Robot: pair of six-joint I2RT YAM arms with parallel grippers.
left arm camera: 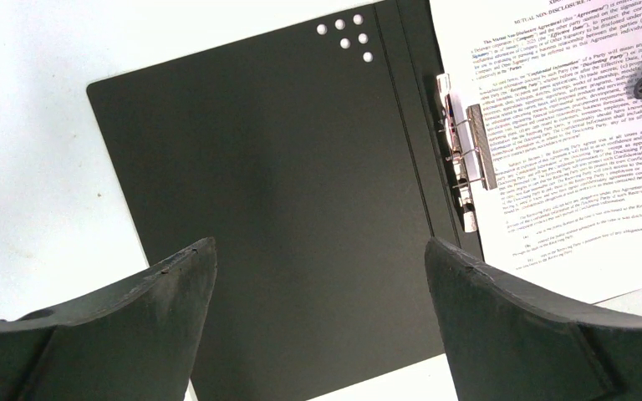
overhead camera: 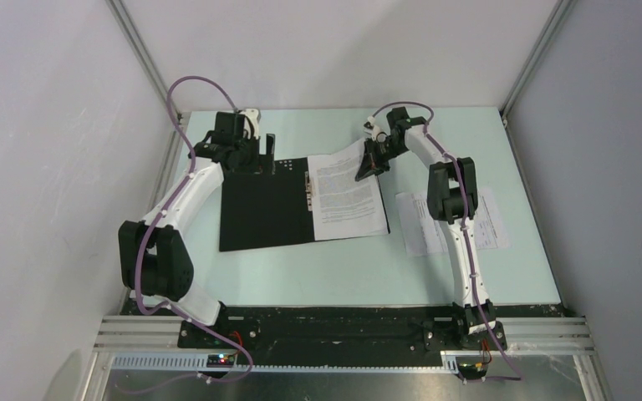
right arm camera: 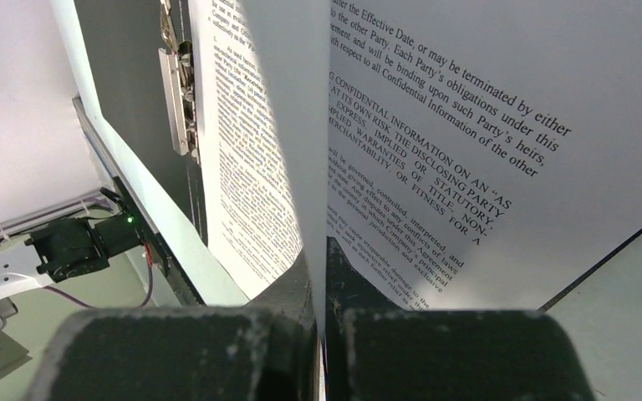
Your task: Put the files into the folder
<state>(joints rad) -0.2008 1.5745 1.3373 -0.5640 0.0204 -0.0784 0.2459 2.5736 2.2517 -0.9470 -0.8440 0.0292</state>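
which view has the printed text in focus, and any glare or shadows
Right wrist: print on the sheet is sharp and readable, with a grey shadow band down its bend, and the right claw pinching it looks soft. Left wrist: print is small but crisp, the metal clip glares. Top external: even light, print too small to read.

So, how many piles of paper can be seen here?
2. One pile lies in the open folder, its far corner pinched by the right gripper. The other pile lies on the table, partly under the right arm; sheets beneath may be hidden.
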